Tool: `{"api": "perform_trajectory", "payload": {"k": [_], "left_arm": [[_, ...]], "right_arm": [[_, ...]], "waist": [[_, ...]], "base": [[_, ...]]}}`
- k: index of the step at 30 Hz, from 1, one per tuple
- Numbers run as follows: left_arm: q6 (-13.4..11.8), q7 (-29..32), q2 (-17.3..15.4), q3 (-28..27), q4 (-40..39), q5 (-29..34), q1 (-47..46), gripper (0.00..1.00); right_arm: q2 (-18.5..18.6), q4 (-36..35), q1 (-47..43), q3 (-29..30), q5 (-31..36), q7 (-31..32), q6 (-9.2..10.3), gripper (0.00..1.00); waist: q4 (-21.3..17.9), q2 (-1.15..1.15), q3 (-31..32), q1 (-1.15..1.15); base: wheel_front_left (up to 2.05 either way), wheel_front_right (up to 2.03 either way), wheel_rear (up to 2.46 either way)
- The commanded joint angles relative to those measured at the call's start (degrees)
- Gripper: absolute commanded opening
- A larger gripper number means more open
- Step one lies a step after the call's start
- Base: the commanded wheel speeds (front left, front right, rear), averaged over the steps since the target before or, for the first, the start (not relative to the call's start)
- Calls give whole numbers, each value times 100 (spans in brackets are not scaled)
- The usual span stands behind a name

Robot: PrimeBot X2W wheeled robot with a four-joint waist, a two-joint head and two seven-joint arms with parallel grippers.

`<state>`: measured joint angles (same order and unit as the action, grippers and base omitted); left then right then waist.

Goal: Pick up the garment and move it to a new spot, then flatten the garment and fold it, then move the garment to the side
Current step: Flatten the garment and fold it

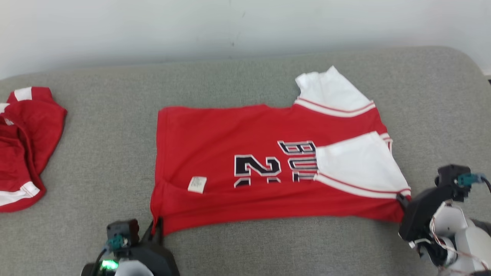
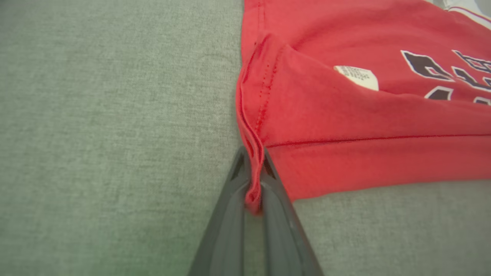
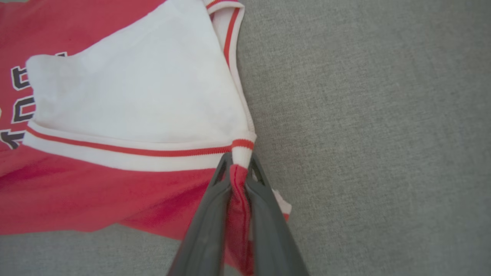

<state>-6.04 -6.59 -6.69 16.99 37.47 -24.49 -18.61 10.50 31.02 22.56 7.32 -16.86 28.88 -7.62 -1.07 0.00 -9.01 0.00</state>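
Seen from the head, the red jersey lies spread across the grey cushion, well apart from another red garment; at the left wrist, the left gripper has its jaws clenched on the hem corner; at the right wrist, the right gripper has its jaws clamped on the sleeve-side corner.

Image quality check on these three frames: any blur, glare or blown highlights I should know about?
Head view: even, soft light, no glare; lettering on the jersey slightly smeared. Left wrist view: left gripper soft up close, white label sharper, faint green tint at the bottom edge. Right wrist view: right gripper blurred, white sleeve bright with little texture, grey cushion weave crisp.
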Motion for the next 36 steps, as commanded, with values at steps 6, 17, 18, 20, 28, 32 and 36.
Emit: {"api": "perform_trajectory", "payload": {"k": [6, 17, 18, 20, 28, 32, 36], "left_arm": [[-153, 310, -202, -34, -558, -185, 890, 0], [-448, 666, -286, -51, -1650, -317, 1756, 100], [-470, 695, -280, -40, -1699, -326, 1789, 100], [-494, 753, -260, -25, -1803, -348, 1822, 100], [-563, 1017, -539, -199, -2477, -410, 1556, 100], [-446, 1379, -743, -215, -2635, -396, 941, 100], [-352, 1746, -802, -190, -2475, -448, 249, 100]], "right_arm": [[-82, -725, -830, 315, -16, 221, 24, 0], [-400, -1489, -1582, 360, 83, 519, 21, 80], [-403, -1492, -1616, 349, 134, 533, 21, 100], [-431, -1522, -1638, 364, 184, 559, 20, 100], [-190, -1893, -1094, 443, 295, 700, 20, 100], [22, -1987, -480, 258, 198, 972, 20, 100], [121, -1884, 102, 67, 128, 1170, 20, 100]], "waist": [[-58, 0, 365, 0], [-74, 0, 471, 0], [-72, 0, 477, 0], [-66, 0, 488, 0], [-55, 0, 452, 0], [-42, 0, 265, 0], [-40, 0, 46, 0]], "base": [[0, 0, 0], [0, 0, 0], [0, 0, 0], [0, 0, 0], [0, 0, 0], [0, 0, 0], [0, 0, 0]]}}
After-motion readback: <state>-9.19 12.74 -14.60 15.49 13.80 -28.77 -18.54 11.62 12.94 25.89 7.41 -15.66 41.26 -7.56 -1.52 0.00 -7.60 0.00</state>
